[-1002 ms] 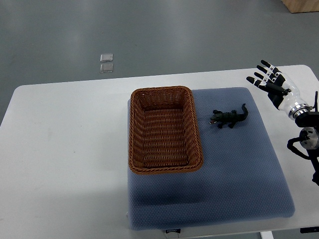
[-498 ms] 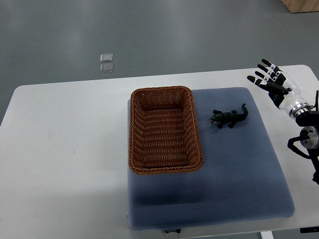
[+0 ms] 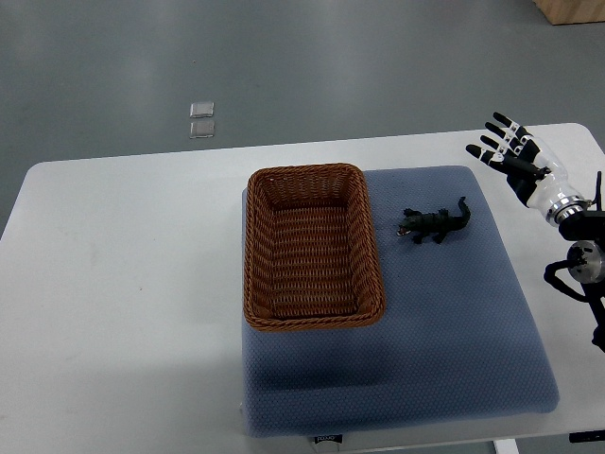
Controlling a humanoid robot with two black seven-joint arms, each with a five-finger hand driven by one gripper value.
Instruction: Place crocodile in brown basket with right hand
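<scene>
A small dark green toy crocodile (image 3: 433,223) lies on the blue mat (image 3: 444,322), just right of the brown wicker basket (image 3: 258,248), head toward the basket. The basket holds nothing. My right hand (image 3: 510,155) hovers at the table's right edge, up and to the right of the crocodile, well apart from it, fingers spread and holding nothing. Its arm enters from the right edge. The left arm is not visible.
The white table (image 3: 123,284) carries the blue mat, which carries the basket. Two small clear squares (image 3: 201,119) lie on the grey floor beyond the table. A wooden corner (image 3: 572,9) shows at the top right.
The right hand has barely shifted, only a slight drift up and left. The crocodile and basket have not moved.
</scene>
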